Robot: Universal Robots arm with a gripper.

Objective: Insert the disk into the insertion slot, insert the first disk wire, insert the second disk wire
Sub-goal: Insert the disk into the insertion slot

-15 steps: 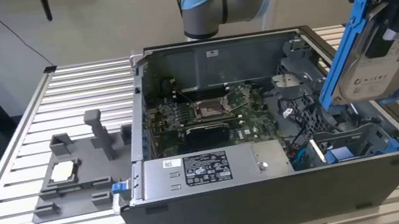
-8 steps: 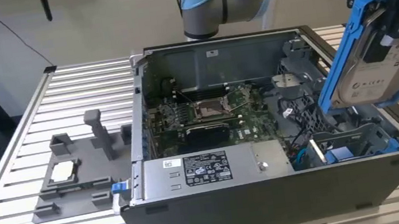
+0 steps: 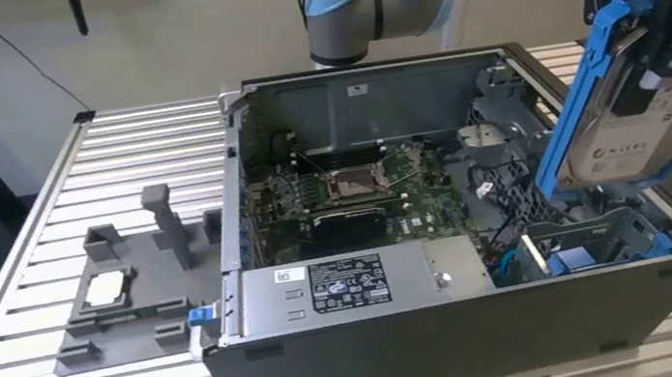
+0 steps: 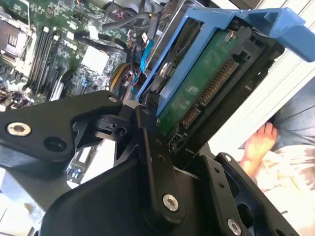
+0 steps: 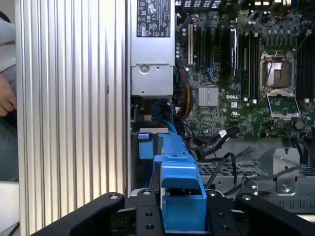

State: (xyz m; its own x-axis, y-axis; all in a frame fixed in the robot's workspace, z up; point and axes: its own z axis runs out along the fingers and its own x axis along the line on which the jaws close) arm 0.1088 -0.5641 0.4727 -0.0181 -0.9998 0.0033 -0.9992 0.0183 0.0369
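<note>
My gripper (image 3: 659,43) is shut on the disk (image 3: 624,121), a silver-grey drive with a white label in a bright blue carrier. It hangs tilted, nearly on edge, above the open computer case's side at the exterior view's right. In the second wrist view the disk's green circuit board (image 4: 202,83) sits clamped between the black fingers (image 4: 147,142). The first wrist view has the carrier's blue end (image 5: 179,182) between the fingers. The insertion slot (image 3: 584,242), a dark grey bay with blue rails, lies below the disk in the case's near corner. Blue and black wires (image 5: 165,110) lie loose beside it.
The case holds a motherboard (image 3: 363,195) and a silver power supply box with a white sticker (image 3: 337,291). A grey fixture block (image 3: 129,294) stands on the slatted table (image 3: 40,218) at the exterior view's left. A person's hand (image 4: 258,142) is close beside the table.
</note>
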